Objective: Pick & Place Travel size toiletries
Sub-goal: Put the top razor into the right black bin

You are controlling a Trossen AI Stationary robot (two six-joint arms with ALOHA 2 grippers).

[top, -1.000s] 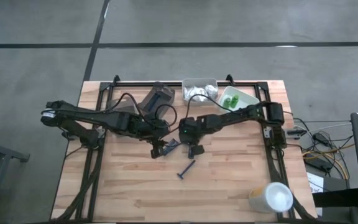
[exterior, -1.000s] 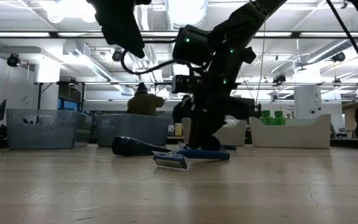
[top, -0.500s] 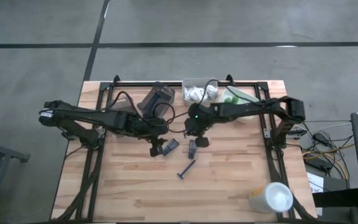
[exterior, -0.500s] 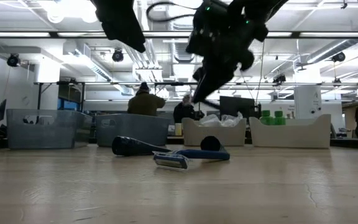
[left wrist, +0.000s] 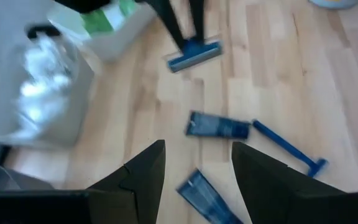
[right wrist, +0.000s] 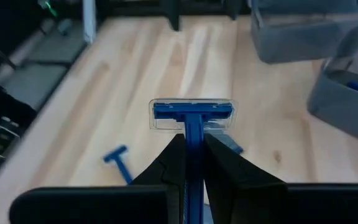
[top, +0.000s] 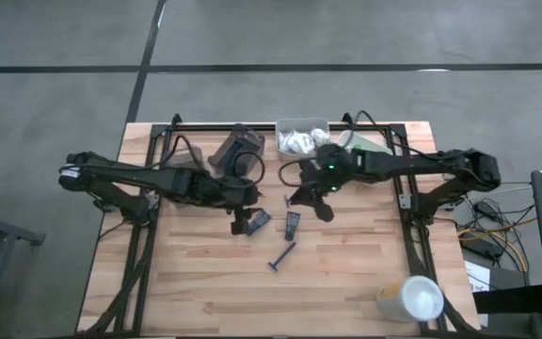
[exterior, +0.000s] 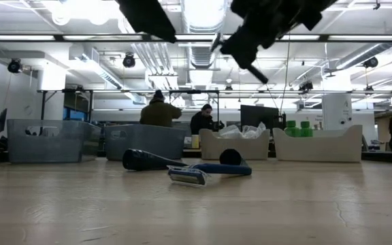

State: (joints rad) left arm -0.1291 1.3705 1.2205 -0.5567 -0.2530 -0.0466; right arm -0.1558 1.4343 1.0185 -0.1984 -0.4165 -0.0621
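While the right gripper (right wrist: pixel 194 146) hangs above the table (top: pixel 346 282) near the middle of the high view, its fingers are pinched narrow on the handle of a blue razor (right wrist: pixel 193 115), head out in front and crosswise.

Trays sit along the top edge of the table: a grey tray (top: pixel 238 149), a tray of white packets (top: pixel 301 138), and a white tray of green bottles (top: pixel 360 146) to the right. A white cup (top: pixel 412 299) stands at the lower right corner.

The left gripper (top: pixel 245 224) hovers left of centre with its fingers partly open and nothing between them. Two dark flat tubes (left wrist: pixel 218 126) lie just ahead of it, close together but apart. A second razor (top: pixel 283 256) lies below them, flat on the wood.

Handling notes, my judgement:
- Razors: light, stiff plastic with a thin, smooth handle. A pinch mid-handle could let one swivel, so I would grip near the head and never on the blade side.
- Flat tubes: light, soft and low on the wood. I would take one across its narrow width, fingers right down to the boards.
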